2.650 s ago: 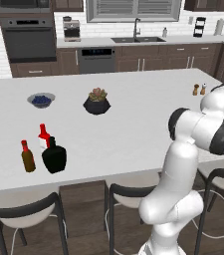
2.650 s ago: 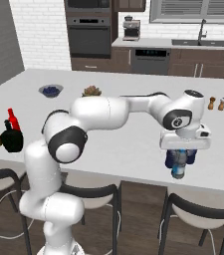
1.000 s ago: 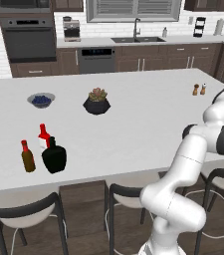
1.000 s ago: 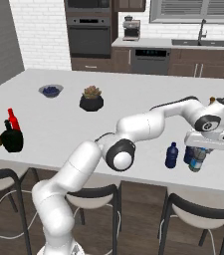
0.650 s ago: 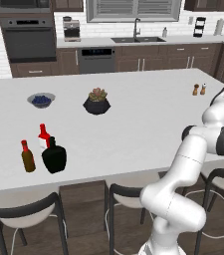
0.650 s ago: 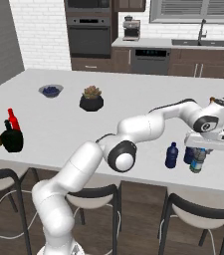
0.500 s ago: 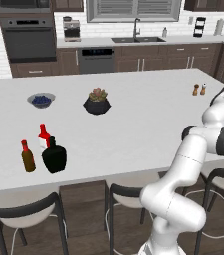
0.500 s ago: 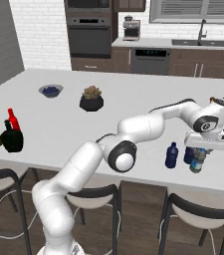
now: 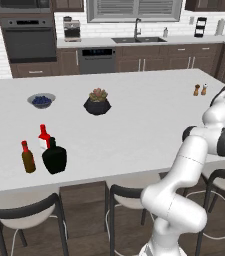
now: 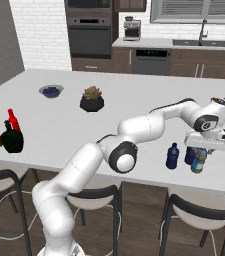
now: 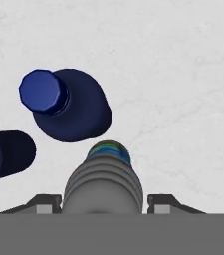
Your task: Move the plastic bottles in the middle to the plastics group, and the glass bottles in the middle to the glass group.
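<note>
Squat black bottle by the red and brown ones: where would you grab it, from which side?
Judging by shape, take the squat black bottle by its short neck, claw coming straight down. The body looks too wide for the fingers, and the red bottle and brown bottle stand close behind and beside it, leaving side approaches tight.
</note>
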Robot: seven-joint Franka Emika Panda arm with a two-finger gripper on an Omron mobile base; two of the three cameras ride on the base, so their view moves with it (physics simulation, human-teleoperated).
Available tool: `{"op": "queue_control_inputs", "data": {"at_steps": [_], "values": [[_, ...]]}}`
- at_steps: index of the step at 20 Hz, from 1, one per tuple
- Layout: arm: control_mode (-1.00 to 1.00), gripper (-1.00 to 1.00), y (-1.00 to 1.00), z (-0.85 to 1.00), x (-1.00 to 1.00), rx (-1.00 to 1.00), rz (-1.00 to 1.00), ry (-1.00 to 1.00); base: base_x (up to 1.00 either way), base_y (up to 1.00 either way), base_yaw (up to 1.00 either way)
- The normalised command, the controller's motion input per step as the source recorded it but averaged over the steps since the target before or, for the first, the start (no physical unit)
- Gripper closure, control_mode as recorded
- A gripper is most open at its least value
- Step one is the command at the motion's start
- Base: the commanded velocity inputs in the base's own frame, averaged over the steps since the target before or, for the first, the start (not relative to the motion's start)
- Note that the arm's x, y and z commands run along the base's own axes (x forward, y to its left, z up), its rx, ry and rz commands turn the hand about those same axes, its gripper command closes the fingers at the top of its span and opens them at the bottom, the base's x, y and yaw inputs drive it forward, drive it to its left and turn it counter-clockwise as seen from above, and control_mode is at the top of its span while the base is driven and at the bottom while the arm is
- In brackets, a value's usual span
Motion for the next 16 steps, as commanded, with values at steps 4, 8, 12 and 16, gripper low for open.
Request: {"op": "queue_control_inputs", "data": {"at_steps": [4,8,12,16], "values": [[-1.0,-1.0,0.07,0.08,-0.02,0.0,0.0,0.0,0.0,0.0,0.0],[-1.0,-1.0,0.11,0.43,-0.14,0.01,0.0,0.0,0.0,0.0,0.0],[-1.0,-1.0,0.17,0.64,-0.36,0.06,0.0,-0.03,0.0,0.0,0.0],[-1.0,-1.0,0.59,0.33,-0.65,0.02,0.0,-0.01,0.0,0.0,0.0]]}}
